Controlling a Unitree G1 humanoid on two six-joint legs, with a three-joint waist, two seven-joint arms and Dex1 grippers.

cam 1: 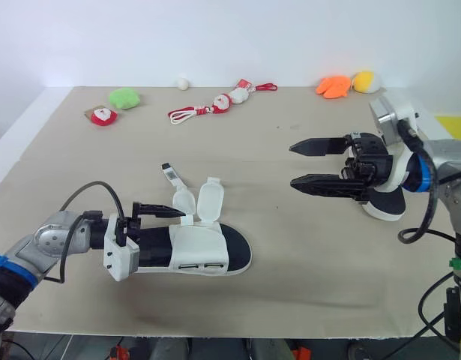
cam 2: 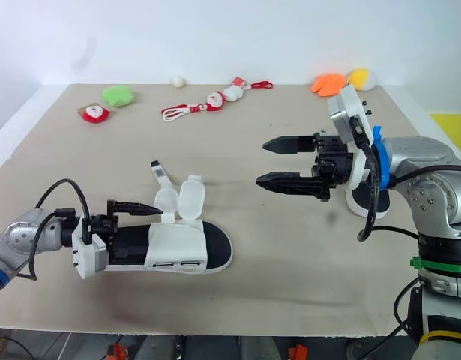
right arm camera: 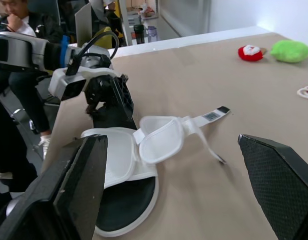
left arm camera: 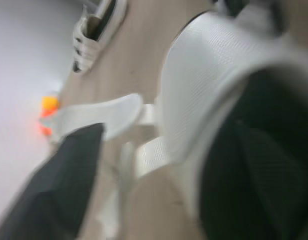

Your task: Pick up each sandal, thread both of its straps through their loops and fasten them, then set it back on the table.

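Beige, matte desk (cam 1: 305, 277). Toward its left, lying flat: white mesh sandal (cam 1: 215, 255) with black footbed. At the heel, left tool (cam 1: 178, 212), open. Well apart, right tool (cam 1: 291, 165), spread wide and empty. Steady the heel first, then pinch each rounded, floppy strap (cam 1: 210, 201) by its tip and feed toward the slim loops (cam 1: 200, 267).

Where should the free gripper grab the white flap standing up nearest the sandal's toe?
Likely its rounded top edge: the strap flap stands upright, clear of the sandal. The open right gripper could come from the toe side, pinching its two flat faces.
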